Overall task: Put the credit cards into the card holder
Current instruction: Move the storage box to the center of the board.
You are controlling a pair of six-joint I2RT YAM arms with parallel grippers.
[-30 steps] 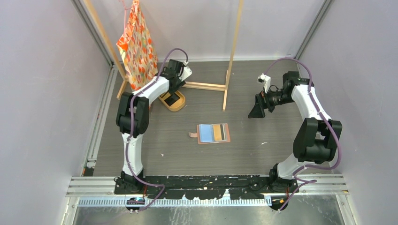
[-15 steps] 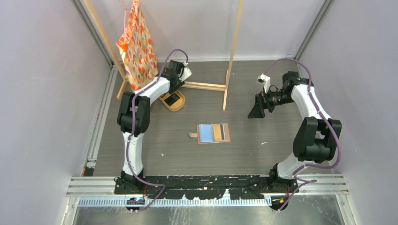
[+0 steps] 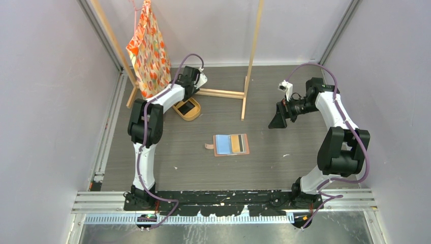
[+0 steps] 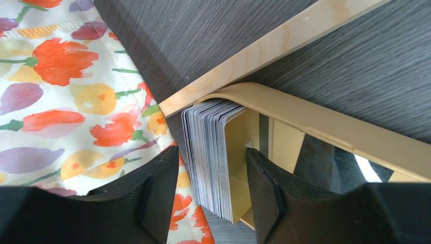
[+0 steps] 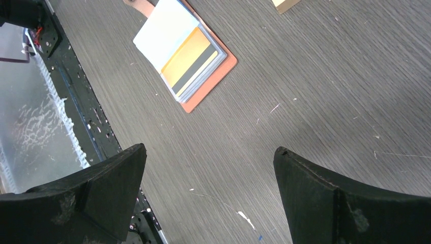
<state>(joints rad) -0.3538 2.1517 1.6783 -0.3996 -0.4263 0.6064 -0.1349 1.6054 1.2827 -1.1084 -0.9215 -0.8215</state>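
Straddling the credit cards [image 4: 208, 137], upright on edge in the tray [image 4: 330, 127], left gripper [image 4: 211, 168] half-open, contact unclear; right gripper [image 5: 209, 150] wide, empty.

No legible text, brand, number or sign on the credit cards [image 4: 211, 157], card holder [image 5: 208, 82] or tray [image 4: 330, 127]

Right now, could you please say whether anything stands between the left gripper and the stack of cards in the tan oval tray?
Nothing visible does. The left gripper flanks the upright stack of thin plastic cards in the tan oval tray; the orange floral cloth hangs to one side.
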